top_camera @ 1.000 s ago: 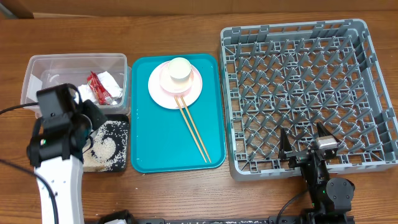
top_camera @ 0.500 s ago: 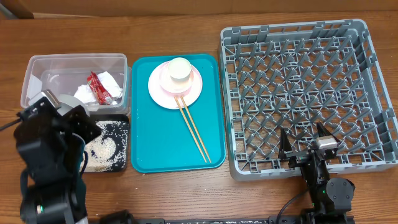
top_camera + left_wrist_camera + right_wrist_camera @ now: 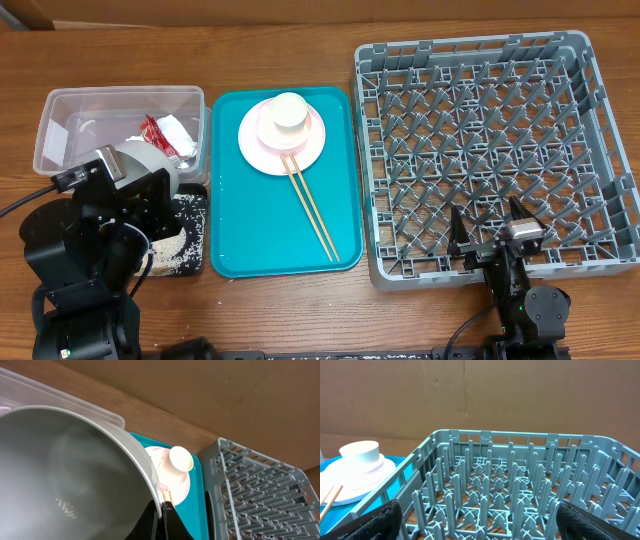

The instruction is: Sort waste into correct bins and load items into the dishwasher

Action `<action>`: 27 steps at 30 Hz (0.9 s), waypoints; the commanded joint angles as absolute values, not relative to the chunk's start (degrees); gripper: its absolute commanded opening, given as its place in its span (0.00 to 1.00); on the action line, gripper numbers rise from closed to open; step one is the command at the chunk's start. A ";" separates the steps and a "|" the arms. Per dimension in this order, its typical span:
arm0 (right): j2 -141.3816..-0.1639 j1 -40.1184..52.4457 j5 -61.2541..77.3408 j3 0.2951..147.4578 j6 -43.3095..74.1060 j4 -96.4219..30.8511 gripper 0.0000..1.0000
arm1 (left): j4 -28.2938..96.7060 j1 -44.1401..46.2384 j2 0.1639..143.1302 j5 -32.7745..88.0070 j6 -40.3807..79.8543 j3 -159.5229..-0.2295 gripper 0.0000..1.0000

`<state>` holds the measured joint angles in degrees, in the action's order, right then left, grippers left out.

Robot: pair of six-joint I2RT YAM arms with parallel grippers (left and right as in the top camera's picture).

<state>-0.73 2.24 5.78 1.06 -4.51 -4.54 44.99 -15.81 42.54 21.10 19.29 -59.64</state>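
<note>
Left gripper (image 3: 161,510) clamps rim of pale bowl (image 3: 65,475) above clear tub (image 3: 120,93) near edge; right gripper (image 3: 488,235) spread wide, empty, at grey rack (image 3: 470,48); red wrapper (image 3: 160,140) in tub, print unreadable; rice grains (image 3: 178,240) in black tray (image 3: 206,232).

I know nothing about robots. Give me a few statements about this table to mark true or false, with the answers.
1. The grey dish rack holds no dishes. True.
2. The left gripper is empty. False: it is shut on the rim of a pale bowl.
3. The cream cup stands on the pink plate. True.
4. The red wrapper lies in the black tray. False: it lies in the clear tub; the black tray holds whitish grains.
5. The chopsticks lie in the rack. False: they lie on the teal tray, one end reaching the plate.
</note>
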 commanded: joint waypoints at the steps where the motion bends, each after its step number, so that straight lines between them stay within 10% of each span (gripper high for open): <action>1: -0.16 2.00 6.11 0.45 -4.73 -4.23 1.00 | 44.77 -16.19 42.74 19.11 18.26 -60.86 0.04; 16: -0.16 2.00 6.11 0.45 -4.73 -4.25 1.00 | 41.30 -29.82 48.71 42.02 18.72 -60.86 0.04; 27: -0.16 2.00 6.11 0.45 -4.73 -4.25 1.00 | 43.77 -55.59 62.70 90.59 6.83 -59.51 0.04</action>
<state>-0.73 2.24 5.78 1.06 -4.54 -4.54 42.89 -51.99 59.48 70.04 12.93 -59.61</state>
